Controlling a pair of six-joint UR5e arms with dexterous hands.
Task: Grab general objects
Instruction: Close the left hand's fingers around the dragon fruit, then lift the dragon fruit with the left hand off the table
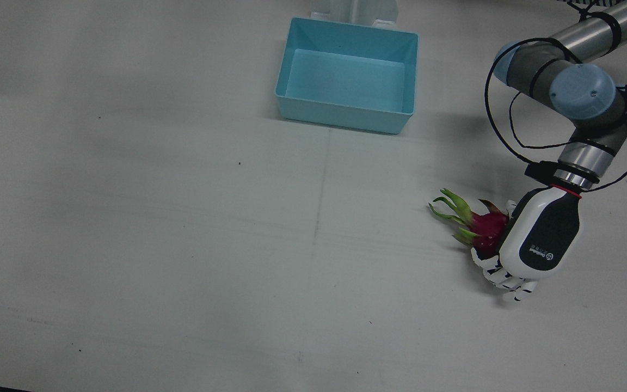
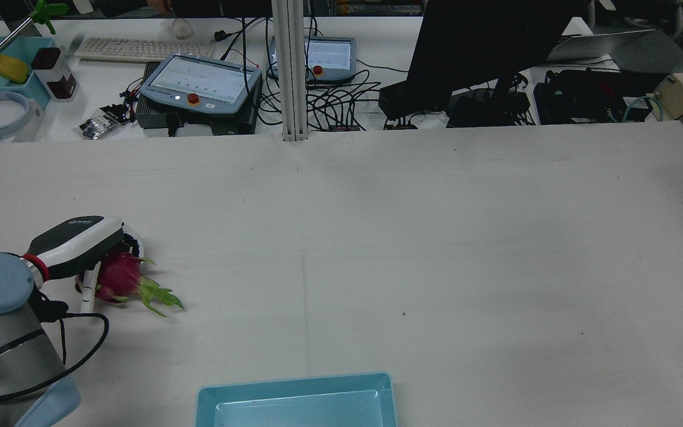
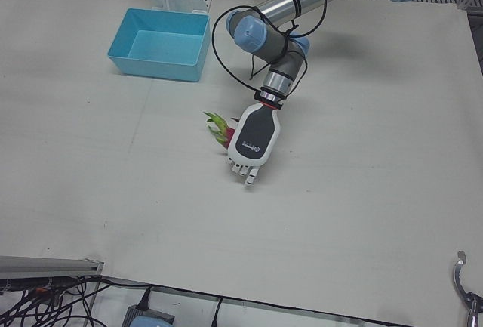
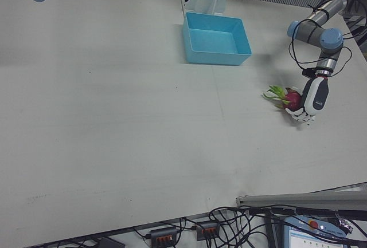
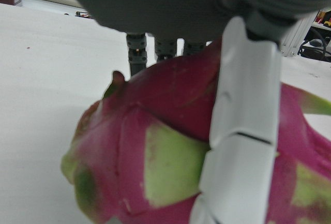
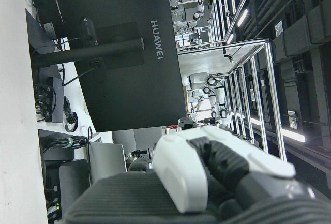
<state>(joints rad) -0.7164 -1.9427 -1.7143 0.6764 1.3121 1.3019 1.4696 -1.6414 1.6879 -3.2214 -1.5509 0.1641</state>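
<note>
Tabletop (image 1: 183,218), left hand (image 1: 539,242) over dragon fruit (image 1: 485,226)

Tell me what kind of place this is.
Most likely a robotics lab teleoperation station: a teach pendant and monitor on the operators' bench, a white worktable, and humanoid robots on racks behind.

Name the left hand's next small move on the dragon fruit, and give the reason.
Probably a short straight lift. The left hand covers the dragon fruit from above, and a finger already lies across its skin, but the fruit appears to rest on the table; the blue bin sits apart.
</note>
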